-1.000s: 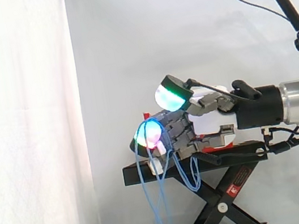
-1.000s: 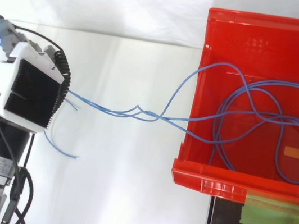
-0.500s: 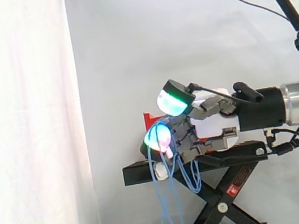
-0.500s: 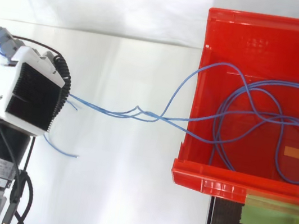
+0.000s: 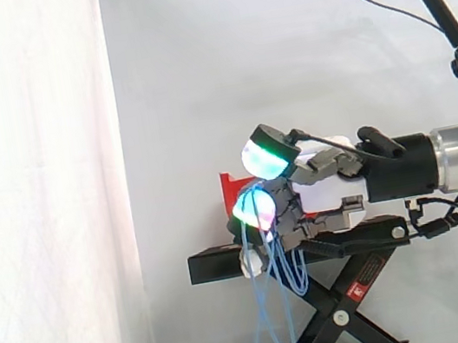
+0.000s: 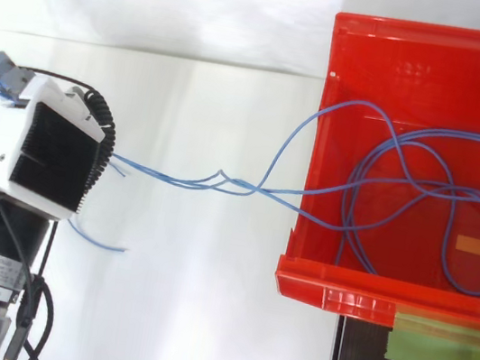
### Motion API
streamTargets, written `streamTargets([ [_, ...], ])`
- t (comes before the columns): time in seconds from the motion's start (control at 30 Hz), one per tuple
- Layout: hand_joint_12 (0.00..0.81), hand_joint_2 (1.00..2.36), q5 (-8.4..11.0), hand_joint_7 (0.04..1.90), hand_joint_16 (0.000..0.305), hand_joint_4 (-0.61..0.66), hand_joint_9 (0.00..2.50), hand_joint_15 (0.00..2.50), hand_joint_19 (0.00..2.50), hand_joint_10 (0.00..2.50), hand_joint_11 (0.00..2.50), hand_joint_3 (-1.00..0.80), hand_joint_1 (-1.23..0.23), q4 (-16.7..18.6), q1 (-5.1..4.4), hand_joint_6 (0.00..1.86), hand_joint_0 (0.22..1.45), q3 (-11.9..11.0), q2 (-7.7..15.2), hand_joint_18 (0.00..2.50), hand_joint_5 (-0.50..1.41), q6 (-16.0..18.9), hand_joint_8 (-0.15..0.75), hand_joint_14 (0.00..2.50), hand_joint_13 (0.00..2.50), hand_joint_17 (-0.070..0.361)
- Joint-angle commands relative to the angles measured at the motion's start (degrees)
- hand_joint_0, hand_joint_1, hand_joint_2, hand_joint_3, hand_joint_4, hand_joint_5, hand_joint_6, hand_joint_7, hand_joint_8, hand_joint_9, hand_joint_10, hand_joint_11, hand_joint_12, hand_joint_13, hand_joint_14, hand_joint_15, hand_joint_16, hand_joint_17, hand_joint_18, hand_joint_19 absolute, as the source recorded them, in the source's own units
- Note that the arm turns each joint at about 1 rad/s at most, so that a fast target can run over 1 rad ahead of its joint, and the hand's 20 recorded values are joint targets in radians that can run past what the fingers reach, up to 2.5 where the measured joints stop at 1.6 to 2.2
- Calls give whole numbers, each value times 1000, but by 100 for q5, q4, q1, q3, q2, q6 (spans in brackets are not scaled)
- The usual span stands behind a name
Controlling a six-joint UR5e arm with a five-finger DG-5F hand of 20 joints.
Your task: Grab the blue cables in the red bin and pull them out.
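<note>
The red bin (image 6: 331, 295) stands at the right of the top view, holding loops of blue cables (image 6: 422, 186). Three strands run out over its left wall (image 6: 222, 180) to my hand (image 6: 48, 154) at the far left. From the side, my hand (image 5: 321, 196) is level in front of the bin (image 5: 230, 190), its glowing fingers curled round the cables. Below the fingers the cables (image 5: 260, 307) hang down in long loops past the stand.
The bin rests on a black scissor stand (image 5: 312, 250) with green tape (image 6: 442, 345) on its top. An orange label (image 6: 476, 246) lies in the bin. A loose cable end (image 6: 98, 242) lies on the white surface near my wrist.
In the side view my lower finger has drawn back to the right with the cables, and the hanging loops have shifted right with it. The cables in the bin look unchanged.
</note>
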State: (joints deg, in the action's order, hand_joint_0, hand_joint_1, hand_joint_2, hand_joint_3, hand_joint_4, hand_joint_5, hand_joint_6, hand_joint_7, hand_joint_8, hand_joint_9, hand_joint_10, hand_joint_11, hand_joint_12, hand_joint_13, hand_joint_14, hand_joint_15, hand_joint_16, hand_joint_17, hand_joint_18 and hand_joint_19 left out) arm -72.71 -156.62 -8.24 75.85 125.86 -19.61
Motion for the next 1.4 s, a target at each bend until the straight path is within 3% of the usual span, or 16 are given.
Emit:
streamTargets([
  [0.0,355,1000,2,846,45,171,1078,535,439,25,873,-1000,-675,0,-2,6,702,0,-1,656,1194,-3,248,20,846,101],
  [0.23,341,1000,-7,902,44,111,1110,543,448,25,871,-1000,-714,0,-2,8,719,0,-1,666,1234,-3,243,20,862,98],
  [0.43,330,1000,2,841,40,107,1108,548,456,27,915,-1000,-806,0,-2,245,798,0,-1,668,1150,15,234,21,878,90],
  [0.53,327,1000,2,940,40,126,1087,551,460,28,923,-1000,-820,-9,-2,0,822,0,-1,662,1103,24,243,23,862,90],
  [0.83,328,1000,-7,754,40,133,1046,544,464,25,931,-1000,-834,-9,-2,12,848,0,-1,647,923,24,237,21,849,90],
  [1.37,334,1000,-7,721,42,148,996,546,488,27,935,-1000,-817,-9,-11,12,788,0,-1,629,875,41,244,21,824,94],
])
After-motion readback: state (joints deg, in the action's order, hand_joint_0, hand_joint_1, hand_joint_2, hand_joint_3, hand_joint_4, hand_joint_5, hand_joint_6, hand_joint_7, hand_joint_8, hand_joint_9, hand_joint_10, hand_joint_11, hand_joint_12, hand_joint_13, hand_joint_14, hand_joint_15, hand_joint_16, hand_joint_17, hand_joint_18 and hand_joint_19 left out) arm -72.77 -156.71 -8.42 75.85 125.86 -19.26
